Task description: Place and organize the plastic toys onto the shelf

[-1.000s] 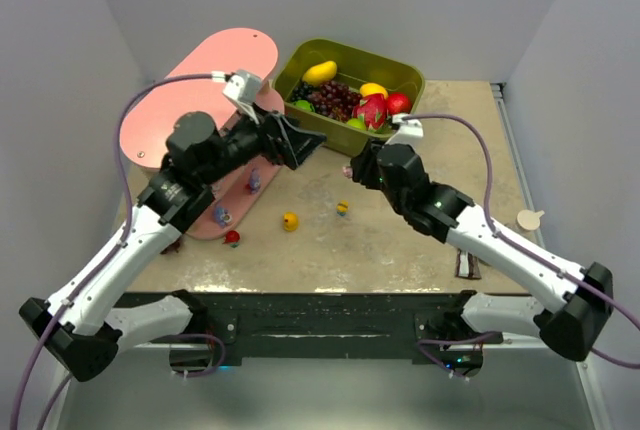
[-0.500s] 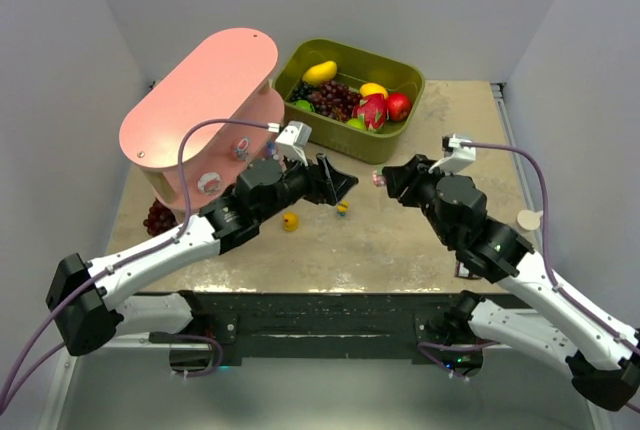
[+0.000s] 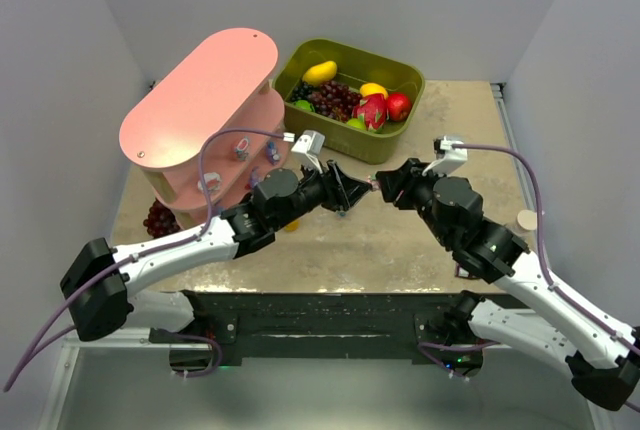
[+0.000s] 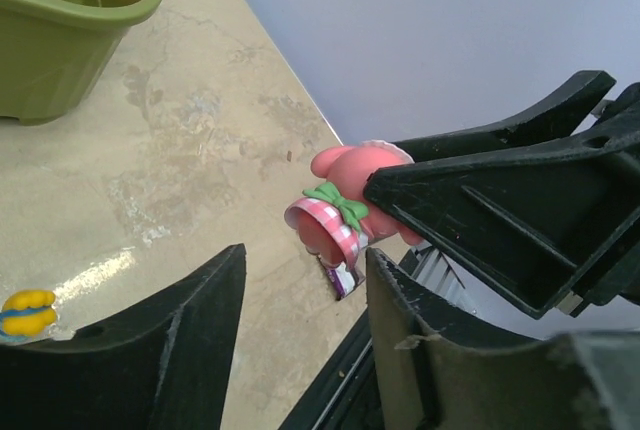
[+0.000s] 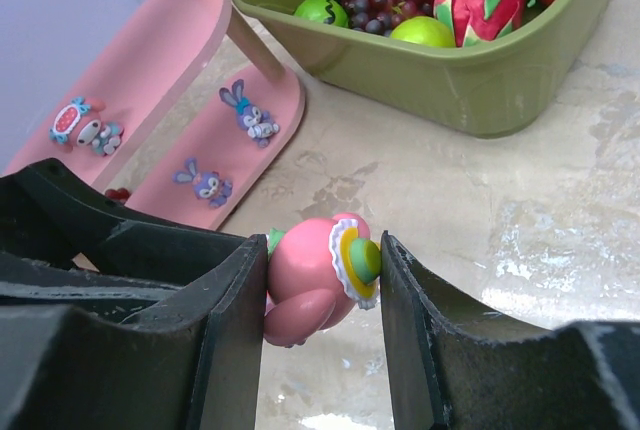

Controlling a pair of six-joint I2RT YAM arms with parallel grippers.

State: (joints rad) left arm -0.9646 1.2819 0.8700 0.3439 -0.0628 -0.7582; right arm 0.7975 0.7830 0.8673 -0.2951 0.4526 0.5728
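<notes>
Handover is taking shape above mid-table (image 3: 420, 240): within the last second the left gripper (image 3: 345, 193) is swinging away from the shelf (image 3: 200, 90) to meet the right gripper (image 3: 388, 182), suggesting the arm nearer the shelf is taking over. Right fingers are pinching the pink toy (image 5: 305, 285) in the air; left fingers are closing on it. Its long axis appears to be lying roughly level across the right fingers' gap, gingham end pointing toward the left gripper. Farther off, a yellow toy (image 4: 28, 312) is lying on the table and purple toys (image 5: 250, 115) are resting on the shelf.
</notes>
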